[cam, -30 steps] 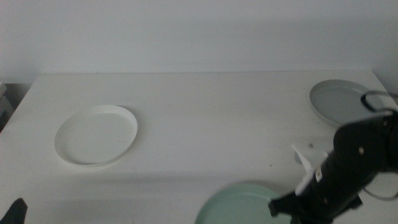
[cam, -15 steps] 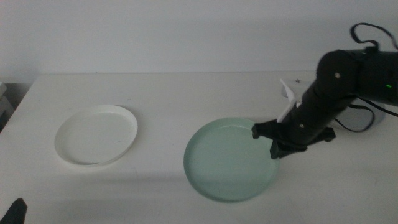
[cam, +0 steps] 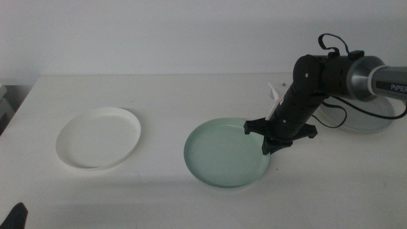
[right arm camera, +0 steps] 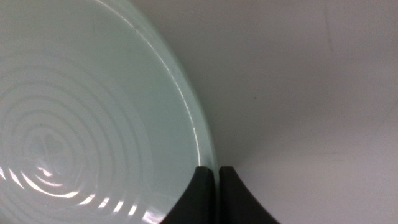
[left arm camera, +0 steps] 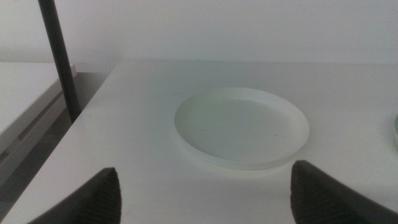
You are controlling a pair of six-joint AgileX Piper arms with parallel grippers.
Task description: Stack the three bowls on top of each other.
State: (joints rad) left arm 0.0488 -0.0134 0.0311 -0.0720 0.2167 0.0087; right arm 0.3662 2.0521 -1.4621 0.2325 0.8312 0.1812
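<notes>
The mint green bowl (cam: 226, 154) rests near the middle of the table, held by its right rim. My right gripper (cam: 268, 140) is shut on that rim; the right wrist view shows the bowl (right arm camera: 74, 112) with its rim pinched between my two jaws (right arm camera: 215, 186). The white bowl (cam: 98, 137) rests on the table's left side and shows in the left wrist view (left arm camera: 241, 127). The grey bowl (cam: 365, 117) lies at the far right, mostly hidden behind my right arm. My left gripper (left arm camera: 202, 193) is open, above the table's near left edge, facing the white bowl.
The white table (cam: 191, 95) runs back to a pale wall. A dark upright pole (left arm camera: 59, 59) stands beyond the table's left edge. A cable (cam: 334, 44) loops off my right arm.
My right gripper has carried the mint green bowl from the near right edge and leftward toward the table's middle. The left arm and the white bowl have not moved.
</notes>
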